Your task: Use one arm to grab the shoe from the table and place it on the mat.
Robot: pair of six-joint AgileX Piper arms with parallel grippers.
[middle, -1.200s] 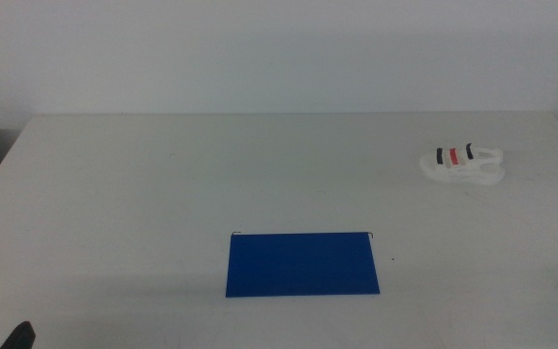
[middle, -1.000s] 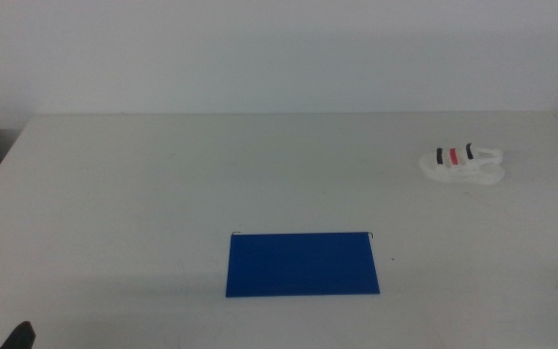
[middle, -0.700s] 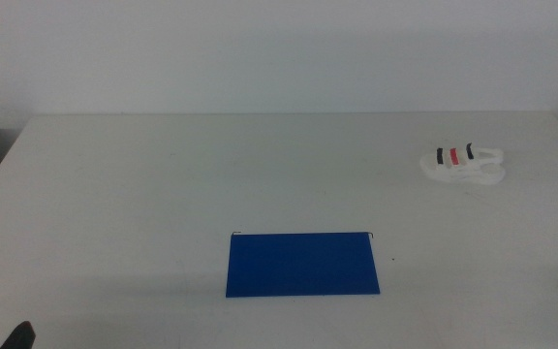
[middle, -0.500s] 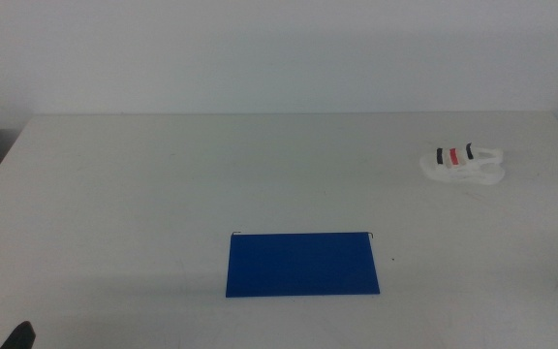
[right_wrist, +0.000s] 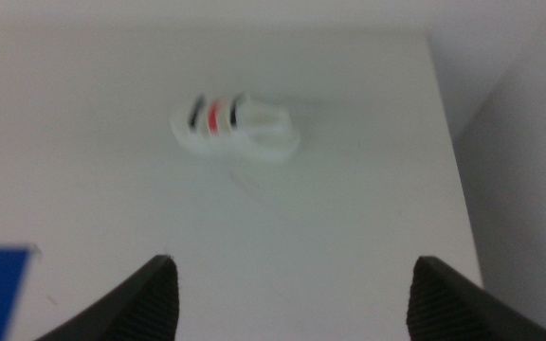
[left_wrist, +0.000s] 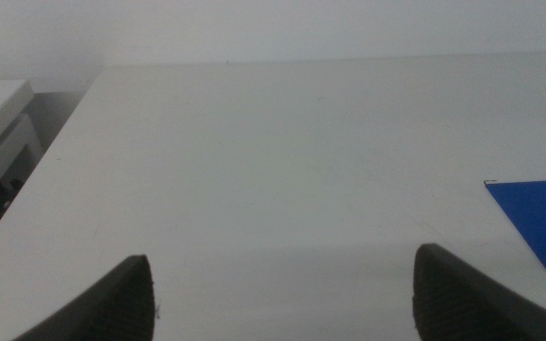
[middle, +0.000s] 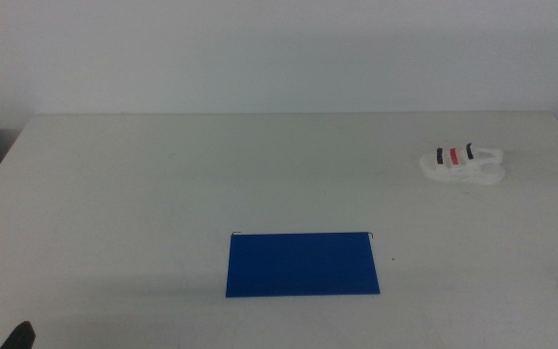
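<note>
Off-white counter [middle: 163, 194]: shoe [middle: 463, 164] far right, well apart from mat [middle: 302, 264] — right gripper [right_wrist: 292, 284], jaws partly spread, faces the shoe; left gripper [left_wrist: 282, 284] waits, jaws spread

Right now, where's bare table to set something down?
Nearly everywhere: the table is bare left of and behind the mat, and between mat and shoe. Only the far right and the near middle are taken. Left gripper waits open at the near edge; right gripper, partly open, is on the move.
</note>
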